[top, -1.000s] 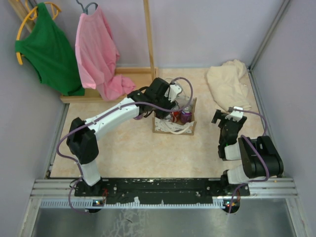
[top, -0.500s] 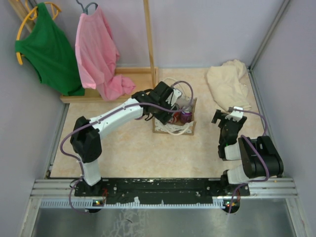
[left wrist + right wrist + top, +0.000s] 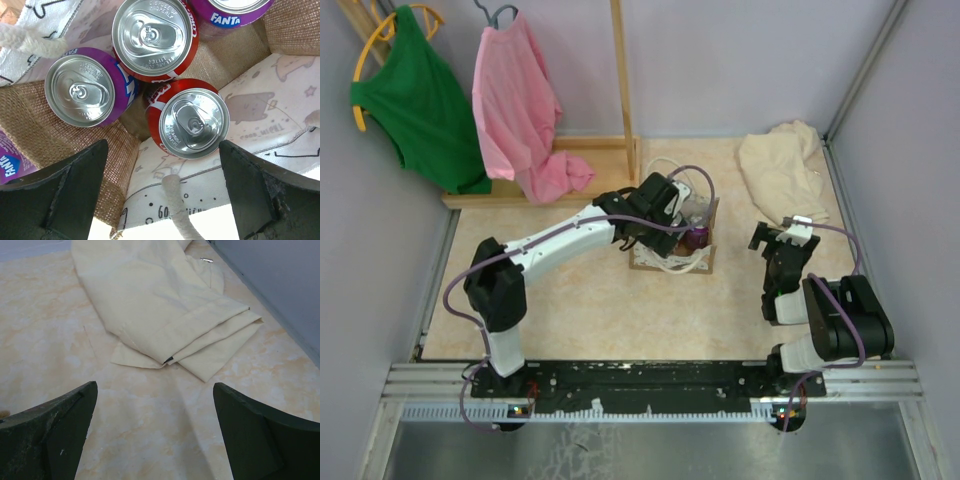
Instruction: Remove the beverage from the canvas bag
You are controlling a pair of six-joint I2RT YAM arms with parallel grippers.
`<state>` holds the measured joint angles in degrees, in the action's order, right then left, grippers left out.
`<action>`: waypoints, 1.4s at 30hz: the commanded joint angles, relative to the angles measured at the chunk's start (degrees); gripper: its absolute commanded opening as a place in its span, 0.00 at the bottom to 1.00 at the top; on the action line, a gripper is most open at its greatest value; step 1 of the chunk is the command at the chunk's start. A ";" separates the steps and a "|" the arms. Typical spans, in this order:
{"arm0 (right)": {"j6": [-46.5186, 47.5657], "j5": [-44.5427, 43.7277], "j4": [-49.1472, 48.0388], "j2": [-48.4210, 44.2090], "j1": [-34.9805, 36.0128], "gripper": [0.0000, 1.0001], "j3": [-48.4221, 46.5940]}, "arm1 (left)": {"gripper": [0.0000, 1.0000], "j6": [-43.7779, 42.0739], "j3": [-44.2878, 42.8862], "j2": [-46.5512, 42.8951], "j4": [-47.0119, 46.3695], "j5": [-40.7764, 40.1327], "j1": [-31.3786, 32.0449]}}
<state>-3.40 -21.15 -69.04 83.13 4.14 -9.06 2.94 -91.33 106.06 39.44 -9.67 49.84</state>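
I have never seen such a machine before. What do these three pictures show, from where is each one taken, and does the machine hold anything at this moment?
These are two robot arms on a table, each ending in a two-finger gripper. The wide picture looks down from above and behind them. The other two come from cameras on the wrists. The left gripper hangs open over the canvas bag, just above a red can, with a purple Fanta can beside it. The right gripper is open too, facing a cream cloth. Nothing is held.
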 commanded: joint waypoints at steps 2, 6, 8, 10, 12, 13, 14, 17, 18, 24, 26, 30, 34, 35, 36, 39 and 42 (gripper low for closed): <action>0.66 -1.00 -2.42 0.10 0.52 0.99 -0.78 | 0.98 1.37 3.14 0.32 3.50 -3.00 0.25; 0.62 -1.00 -2.47 0.06 0.52 0.99 -0.78 | 0.92 0.87 2.16 0.15 4.02 -5.46 0.29; 0.65 -1.00 -2.42 0.10 0.52 0.99 -0.78 | 0.89 0.67 1.30 0.32 4.61 -6.82 0.25; 0.66 -0.97 -2.44 0.10 0.52 0.99 -0.78 | 0.87 0.58 0.50 0.37 4.67 -7.51 0.25; 0.65 -1.00 -2.44 0.11 0.52 0.99 -0.78 | 0.86 0.41 -0.07 0.17 4.67 -8.13 0.20; 0.64 -0.97 -2.42 0.10 0.46 0.99 -0.78 | 0.86 0.49 -0.41 -0.06 4.67 -8.47 0.17; 0.60 -1.00 -2.42 0.12 0.51 0.99 -0.78 | 0.87 0.51 -0.67 -0.27 4.68 -8.85 0.19; 0.63 -1.00 -2.47 0.10 0.52 0.99 -0.78 | 0.88 0.49 -1.24 -1.09 4.67 -9.22 0.20; 0.60 -1.00 -2.43 0.10 0.52 0.99 -0.78 | 0.88 0.49 -1.49 -1.49 4.68 -9.18 0.18; 0.62 -0.98 -2.45 0.14 0.52 0.99 -0.76 | 0.91 0.80 -1.63 -3.99 2.92 -8.05 0.23; 0.64 -0.94 -2.42 0.10 0.51 0.99 -0.78 | 0.91 0.99 -1.66 -4.86 2.24 -7.43 0.17; 0.61 -1.00 -2.44 0.10 0.52 0.99 -0.78 | 0.91 0.90 -0.36 -7.31 -0.84 -6.95 0.20; 0.63 -1.00 -2.47 0.10 0.52 0.99 -0.78 | 0.91 0.26 1.18 -7.76 -3.57 -4.46 0.10; 0.65 -0.98 -2.43 0.08 0.52 0.99 -0.78 | 0.91 0.24 0.97 -7.30 -3.37 -4.25 0.13; 0.61 -0.99 -2.43 0.10 0.52 0.99 -0.78 | 0.92 0.23 0.65 -6.75 -3.05 -4.22 0.13; 0.60 -1.00 -2.47 0.10 0.52 0.99 -0.78 | 0.92 0.29 0.45 -5.57 -3.08 -4.07 0.11; 0.66 -1.00 -2.50 0.10 0.52 0.99 -0.76 | 0.93 0.02 0.72 -5.08 -4.61 -3.47 0.09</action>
<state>-3.40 -21.15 -69.04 83.13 4.14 -9.06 3.64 -91.00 99.79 37.28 -14.68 50.11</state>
